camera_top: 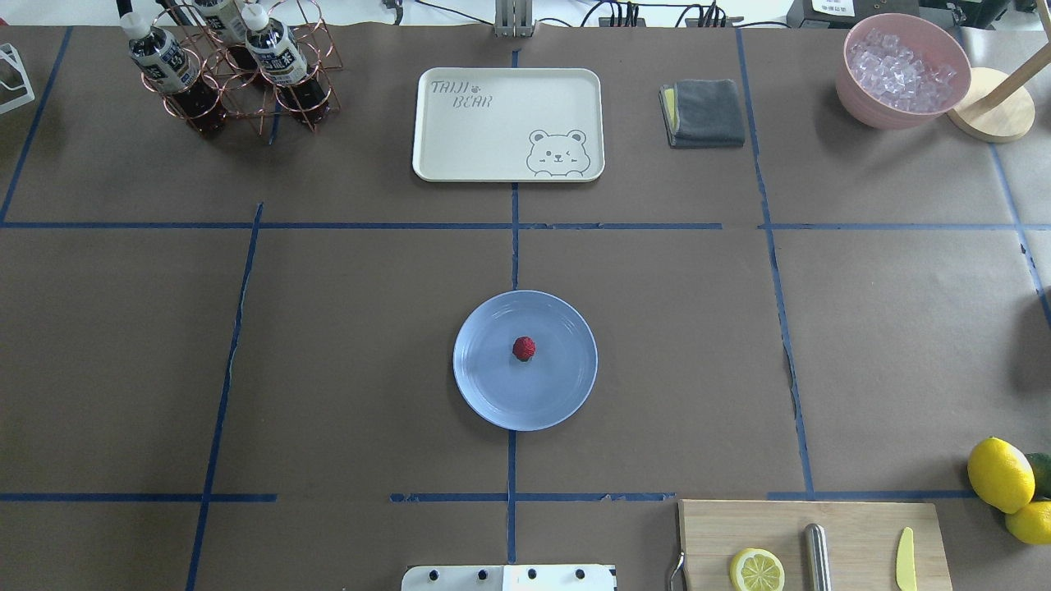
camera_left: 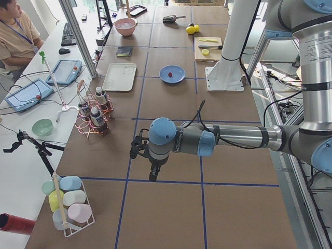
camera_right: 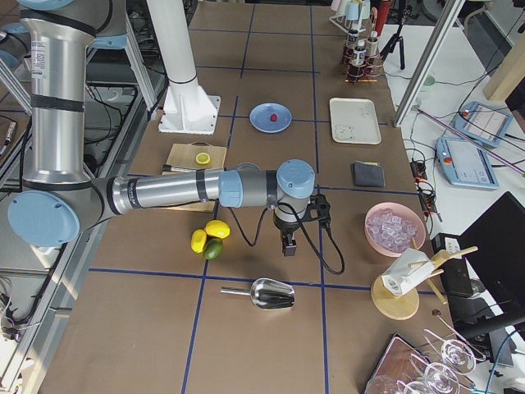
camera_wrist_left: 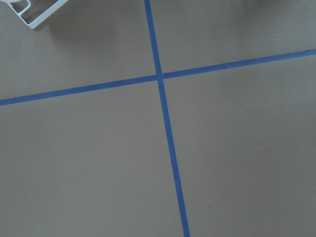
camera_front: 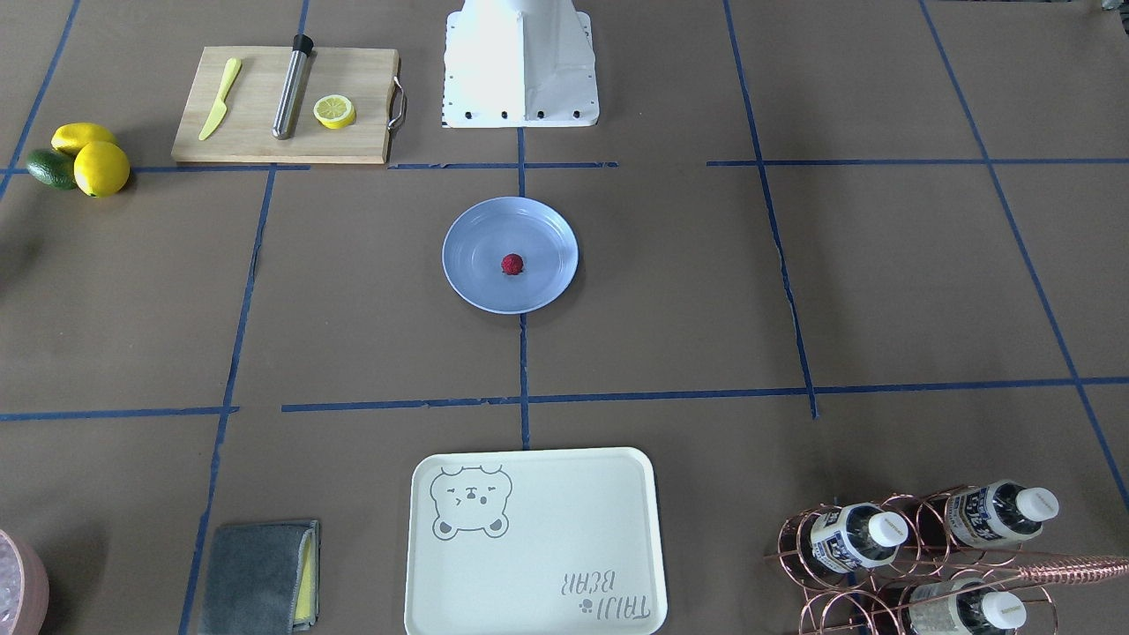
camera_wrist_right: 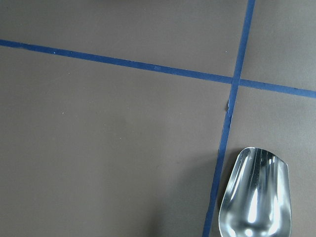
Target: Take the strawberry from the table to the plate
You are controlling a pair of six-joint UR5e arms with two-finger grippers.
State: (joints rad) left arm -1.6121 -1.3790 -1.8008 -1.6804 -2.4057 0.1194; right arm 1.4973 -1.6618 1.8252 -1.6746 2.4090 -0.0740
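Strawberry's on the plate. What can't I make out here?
- Left gripper: only in the left side view, too small; open or shut unclear.
- Right gripper: only in the right side view; same.
- Scoop: handle end cut off by the right wrist view's bottom edge.

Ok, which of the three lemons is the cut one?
The lemon half on the cutting board, cut face up beside the metal rod. The whole lemons lie off the board, next to the lime.
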